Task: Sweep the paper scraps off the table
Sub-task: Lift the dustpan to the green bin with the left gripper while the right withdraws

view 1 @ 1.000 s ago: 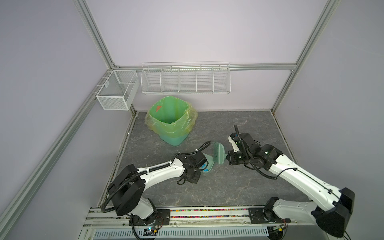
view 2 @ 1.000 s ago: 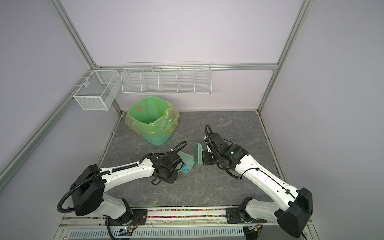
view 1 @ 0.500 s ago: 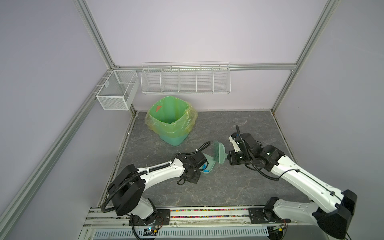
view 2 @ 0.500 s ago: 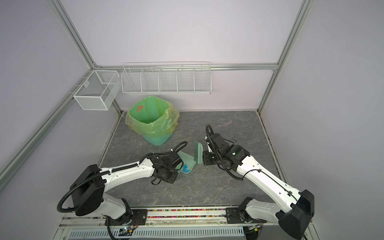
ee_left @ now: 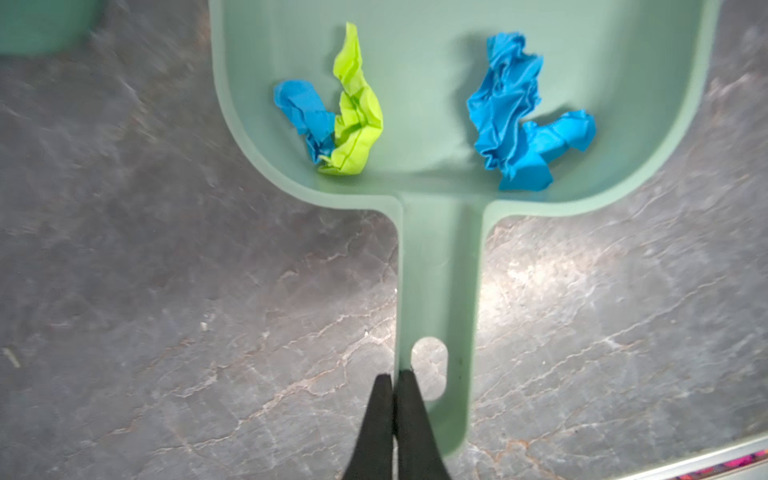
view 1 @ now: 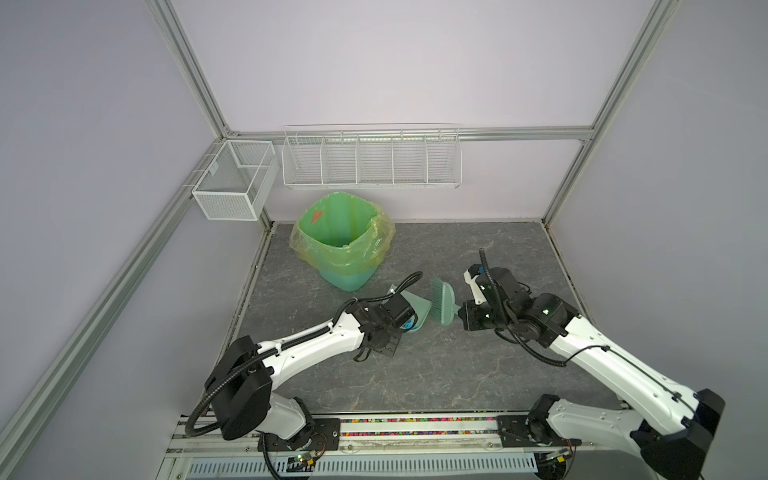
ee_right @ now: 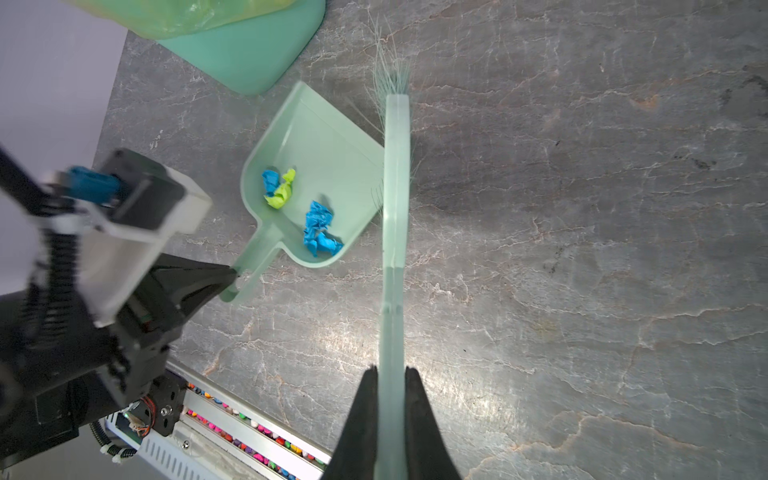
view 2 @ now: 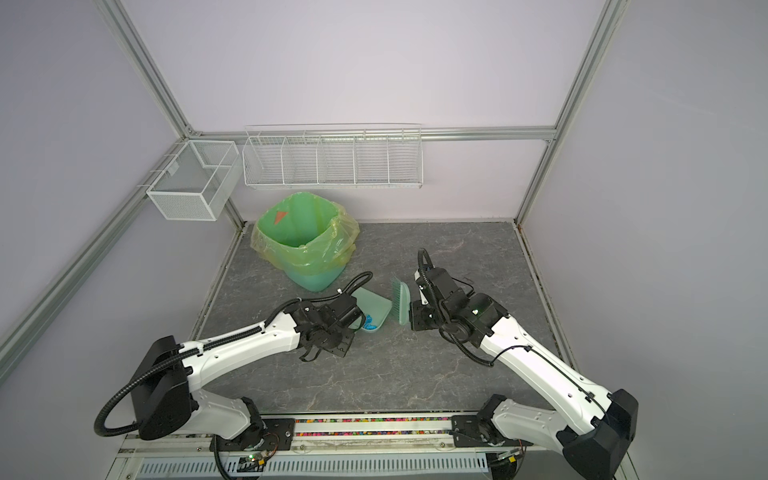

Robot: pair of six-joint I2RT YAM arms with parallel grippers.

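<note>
Several paper scraps, blue (ee_left: 515, 124) and lime green (ee_left: 355, 120), lie inside the pale green dustpan (ee_left: 436, 50), which rests on the table (view 1: 457, 374) in front of the bin. My left gripper (ee_left: 392, 376) is shut on the side edge of the dustpan handle (ee_left: 440, 270), near its hanging hole. My right gripper (ee_right: 390, 374) is shut on the handle of the pale green brush (ee_right: 395, 174). The brush stands on edge right beside the pan's open mouth, bristles toward the pan. Both top views show the pan (view 1: 415, 309) (view 2: 374, 305) between the two wrists.
A green bin with a yellow-green liner (view 1: 343, 245) stands at the back left, just behind the dustpan. A white wire rack (view 1: 372, 160) and a mesh basket (view 1: 235, 185) hang on the walls. An aluminium rail (view 1: 415, 428) runs along the front edge.
My left gripper's jaws have shut on the dustpan handle. The brush and the right arm have hardly moved.
</note>
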